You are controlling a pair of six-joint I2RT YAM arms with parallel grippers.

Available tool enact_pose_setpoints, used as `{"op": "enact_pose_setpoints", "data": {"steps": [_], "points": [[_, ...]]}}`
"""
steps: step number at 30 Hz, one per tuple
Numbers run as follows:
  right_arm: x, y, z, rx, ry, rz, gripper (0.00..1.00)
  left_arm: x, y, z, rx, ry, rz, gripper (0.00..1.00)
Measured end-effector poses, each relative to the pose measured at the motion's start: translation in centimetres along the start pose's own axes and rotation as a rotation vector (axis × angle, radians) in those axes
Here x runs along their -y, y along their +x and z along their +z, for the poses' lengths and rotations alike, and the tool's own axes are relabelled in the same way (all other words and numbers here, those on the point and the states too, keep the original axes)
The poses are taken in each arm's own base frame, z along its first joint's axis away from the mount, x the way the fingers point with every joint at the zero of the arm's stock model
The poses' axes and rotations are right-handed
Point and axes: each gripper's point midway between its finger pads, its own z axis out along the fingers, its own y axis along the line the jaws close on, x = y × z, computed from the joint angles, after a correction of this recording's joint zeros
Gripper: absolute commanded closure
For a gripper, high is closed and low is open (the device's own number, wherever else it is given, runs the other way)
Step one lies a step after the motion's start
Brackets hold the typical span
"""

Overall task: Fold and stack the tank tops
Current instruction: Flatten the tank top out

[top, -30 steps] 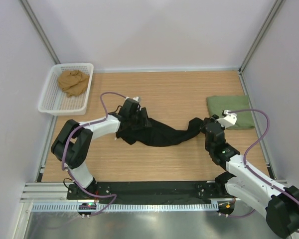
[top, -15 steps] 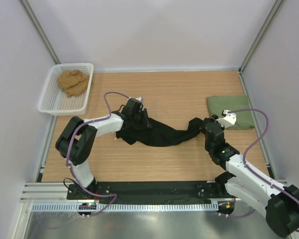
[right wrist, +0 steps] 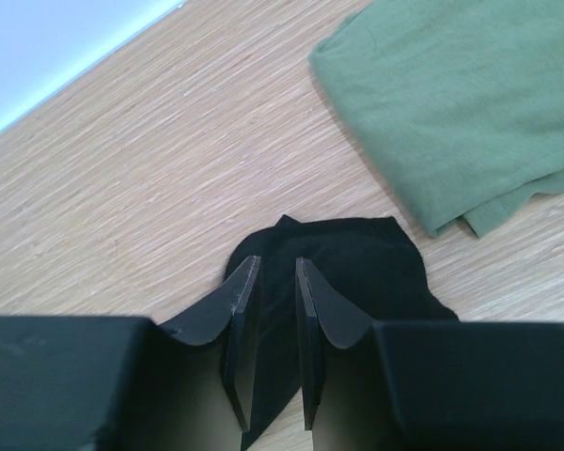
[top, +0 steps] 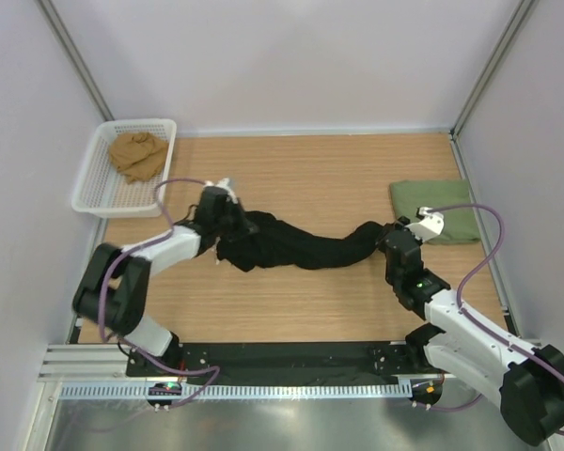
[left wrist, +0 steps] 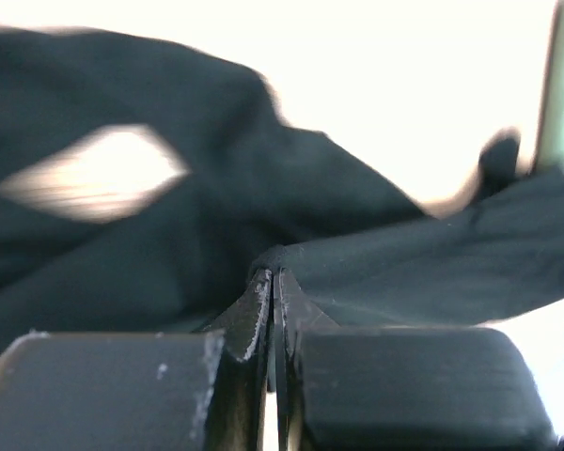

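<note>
We find the black tank top (top: 296,249) lying across the middle of the table (top: 320,169) as a long, bunched band that runs from left to right. Each end of the band sits at one gripper.

Left gripper (top: 237,218): it is at the left end of the band. In the left wrist view its fingers (left wrist: 254,310) are pressed together, with a ridge of black cloth pinched at their tips. The rest of that view is blurred, and we make out only loose dark folds beyond the tips.

Right gripper (top: 383,235): it is at the right end of the band. In the right wrist view the jaws stand a narrow gap apart, and black cloth fills that gap. The cloth lies between them but is not yet clamped. A rounded lobe of the black cloth lies on the wood just past the fingertips.

The green tank top (top: 439,211) lies folded into a flat rectangle on the table near the right edge. It is just beyond the right gripper and apart from the black cloth.

A white basket (top: 117,210) stands at the far left corner of the table, well apart from both tops. It holds a crumpled brown cloth (top: 136,155).
</note>
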Motion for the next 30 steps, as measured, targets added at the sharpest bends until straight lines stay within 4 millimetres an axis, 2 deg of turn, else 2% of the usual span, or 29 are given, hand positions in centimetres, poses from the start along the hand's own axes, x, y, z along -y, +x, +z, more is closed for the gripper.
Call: {"op": "enact_pose_setpoints", "data": {"steps": [2, 3, 5, 8, 11, 12, 13, 16, 18, 21, 25, 26, 30], "points": [[0.0, 0.1, 0.0, -0.003, -0.002, -0.001, 0.73, -2.4, -2.5, -3.3, 0.134, -0.021, -0.059, 1.0], [-0.1, 0.1, 0.0, -0.003, -0.003, 0.0, 0.73, -2.8, -3.4, -4.4, 0.189, -0.021, -0.066, 1.0], [-0.1, 0.0, -0.1, -0.003, -0.006, 0.012, 0.72, -2.3, -4.6, -6.6, 0.291, 0.008, -0.052, 1.0], [0.2, -0.1, -0.8, -0.008, -0.011, 0.065, 0.69, -1.4, -4.6, -8.4, 0.366, 0.043, -0.028, 1.0], [0.8, 0.1, -2.1, -0.027, -0.03, 0.123, 0.5, -1.6, -4.7, -9.9, 0.43, 0.043, -0.024, 1.0], [1.0, 0.2, -2.5, -0.035, -0.039, 0.135, 0.43, -1.8, -4.8, -10.3, 0.45, 0.038, -0.025, 1.0], [1.1, 0.4, -2.9, -0.047, -0.051, 0.141, 0.41, -2.0, -4.9, -10.7, 0.471, 0.031, -0.027, 1.0], [0.9, 1.5, -3.7, -0.104, -0.091, 0.133, 0.42, -2.7, -5.3, -11.4, 0.519, 0.001, -0.036, 1.0], [0.7, 3.0, -3.9, -0.174, -0.11, 0.098, 0.43, -3.2, -5.6, -11.5, 0.54, -0.025, -0.045, 1.0], [0.8, 6.2, -3.8, -0.32, -0.098, -0.006, 0.43, -4.0, -5.9, -11.6, 0.563, -0.07, -0.062, 1.0], [0.6, 9.9, -3.6, -0.491, -0.089, -0.124, 0.35, -5.0, -6.1, -11.6, 0.58, -0.117, -0.093, 1.0], [0.6, 10.5, -3.5, -0.52, -0.087, -0.145, 0.3, -5.3, -6.0, -11.6, 0.58, -0.128, -0.098, 1.0], [-0.7, 11.4, -2.6, -0.588, -0.092, -0.192, 0.27, -6.0, -6.0, -11.5, 0.581, -0.154, -0.12, 1.0]]}}
